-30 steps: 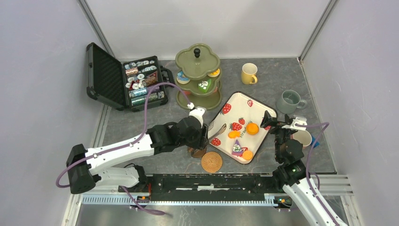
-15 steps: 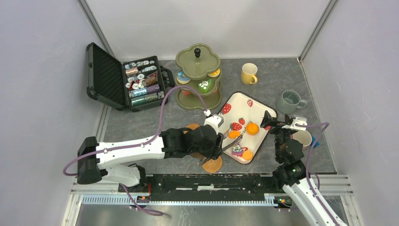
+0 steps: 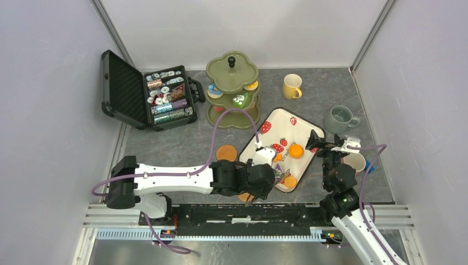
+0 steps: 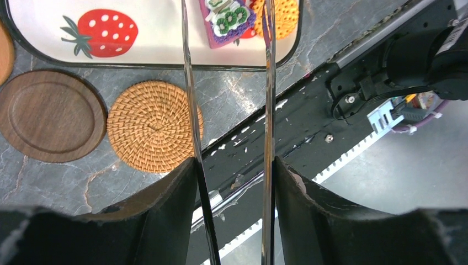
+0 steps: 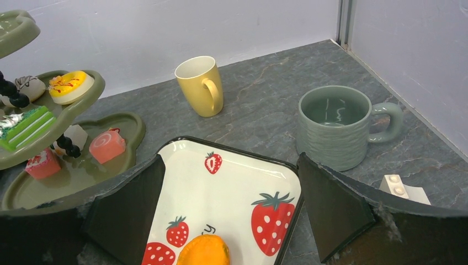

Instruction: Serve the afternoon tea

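Note:
My left gripper (image 3: 269,178) (image 4: 232,165) is shut on a pair of metal tongs (image 4: 269,110), their two blades pressed against my pads and still apart. The blades reach over the near corner of the strawberry tray (image 3: 287,122) (image 4: 154,38), their tips beside a purple kiwi-topped cake (image 4: 226,16) and an orange waffle round (image 4: 284,14). An orange cake (image 3: 296,150) (image 5: 204,249) lies mid-tray. The olive-green stand (image 3: 232,91) (image 5: 72,171) holds several cakes. My right gripper (image 3: 330,144) (image 5: 230,163) hangs open over the tray's right edge, holding nothing.
A yellow mug (image 3: 291,86) (image 5: 201,85) and a grey-green mug (image 3: 338,118) (image 5: 336,124) stand at the back right. A pale mug (image 3: 354,161) sits behind my right arm. A woven coaster (image 4: 154,126) and a wooden coaster (image 4: 51,122) lie near the rail. The open chip case (image 3: 149,94) is back left.
My left arm has swung right and toward the near edge with the tongs, from beside the coasters to the tray's near corner, uncovering an orange-tan coaster. The right arm has not moved.

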Available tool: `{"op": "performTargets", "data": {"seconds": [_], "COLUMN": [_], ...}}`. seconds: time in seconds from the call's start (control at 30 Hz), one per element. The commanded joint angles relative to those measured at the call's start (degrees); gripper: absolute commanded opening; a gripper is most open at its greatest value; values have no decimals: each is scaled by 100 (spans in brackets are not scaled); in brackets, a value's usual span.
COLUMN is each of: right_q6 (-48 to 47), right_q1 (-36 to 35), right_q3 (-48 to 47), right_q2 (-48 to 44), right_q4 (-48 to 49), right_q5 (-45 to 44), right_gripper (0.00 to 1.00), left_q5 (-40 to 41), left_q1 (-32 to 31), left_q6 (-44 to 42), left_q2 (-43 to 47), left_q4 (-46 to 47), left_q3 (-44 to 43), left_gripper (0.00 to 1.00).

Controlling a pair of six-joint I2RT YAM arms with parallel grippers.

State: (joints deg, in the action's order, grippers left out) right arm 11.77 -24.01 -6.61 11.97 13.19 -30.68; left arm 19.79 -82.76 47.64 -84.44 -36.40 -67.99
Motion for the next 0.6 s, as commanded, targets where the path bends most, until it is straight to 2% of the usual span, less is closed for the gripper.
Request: {"op": "performTargets", "data": {"seconds": [0.0,0.57], "right_q6": [22,39], "right_q1": [-27,-34], "right_q3": [-33,-32], "right_q2": [-92,-34], "right_q4": [105,122], "right_q5": [-71,-39], "right_gripper": [98,98], "left_q5": [302,-39], "left_q1": [-73,-95], "left_q6": [403,359], "left_q2": [-132,-503], "left_q4": [-156,-120], "left_q3": [-266,-469], "left_gripper": [59,60]}}
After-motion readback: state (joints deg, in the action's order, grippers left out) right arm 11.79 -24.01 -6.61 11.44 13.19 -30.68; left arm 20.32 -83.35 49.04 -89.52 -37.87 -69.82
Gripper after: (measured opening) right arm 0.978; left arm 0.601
